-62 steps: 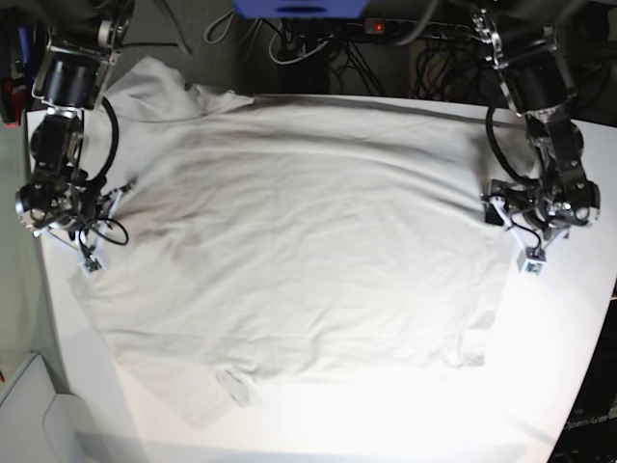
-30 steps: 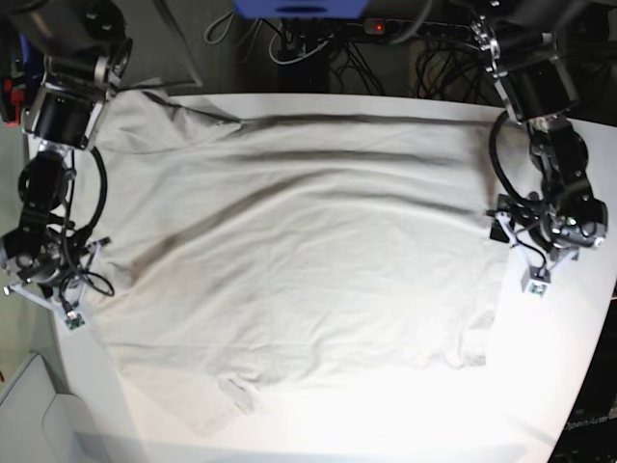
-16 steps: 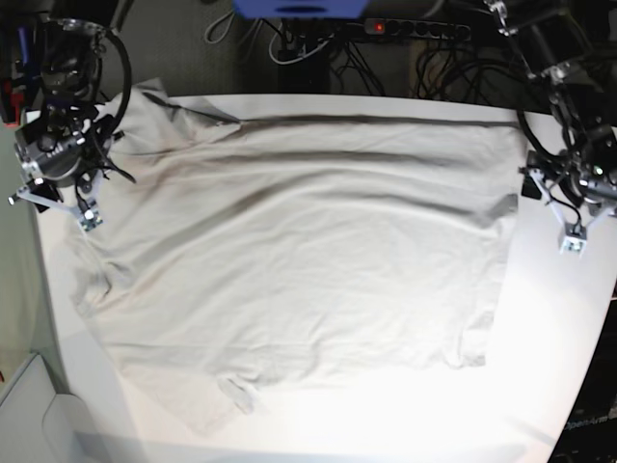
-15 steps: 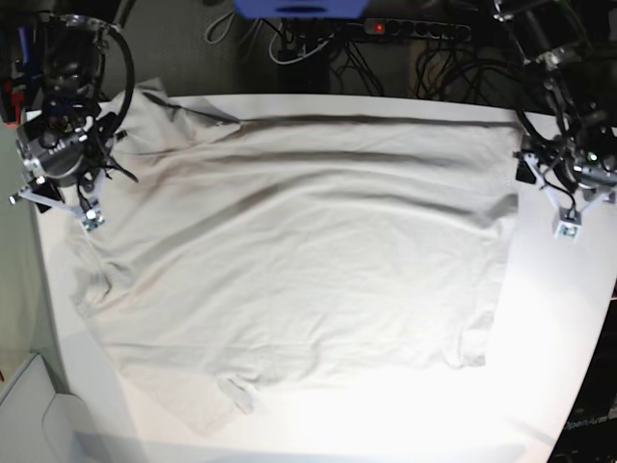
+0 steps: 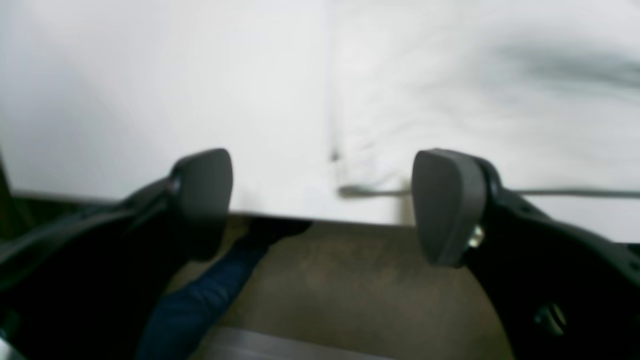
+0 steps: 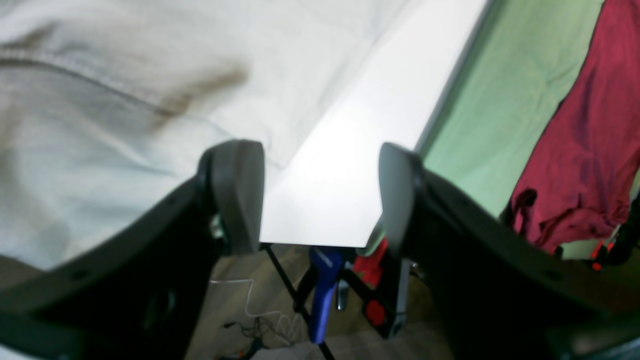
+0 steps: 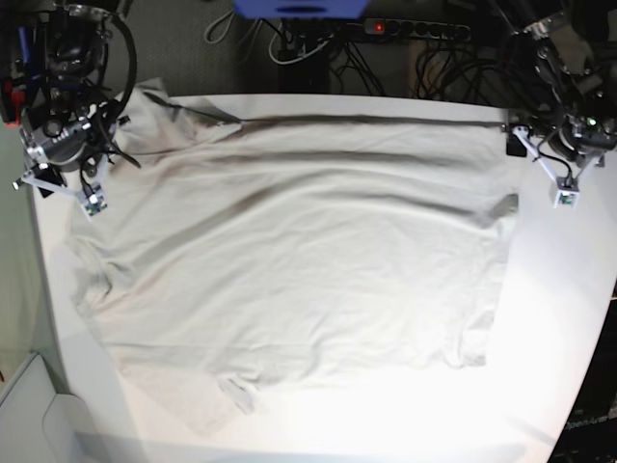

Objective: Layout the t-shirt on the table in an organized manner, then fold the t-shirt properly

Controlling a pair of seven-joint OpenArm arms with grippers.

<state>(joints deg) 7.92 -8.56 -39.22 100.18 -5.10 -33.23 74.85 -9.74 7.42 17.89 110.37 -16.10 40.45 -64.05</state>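
The pale grey-beige t-shirt lies spread over most of the white table, with soft wrinkles and one sleeve pointing toward the near edge. My left gripper hovers open over the shirt's far right corner; the left wrist view shows its fingers wide apart, with nothing between them, above the table edge and the shirt hem. My right gripper is open beside the shirt's far left part. In the right wrist view its jaws are empty, next to the cloth.
A power strip and cables run behind the far table edge, with a blue object there too. A pale bin sits at the lower left. A red cloth hangs over a green surface beyond the table.
Both arms moved toward the far side of the table. The right gripper opened and let go of the shirt, and the left opened wider. The shirt's far edge now lies flatter.
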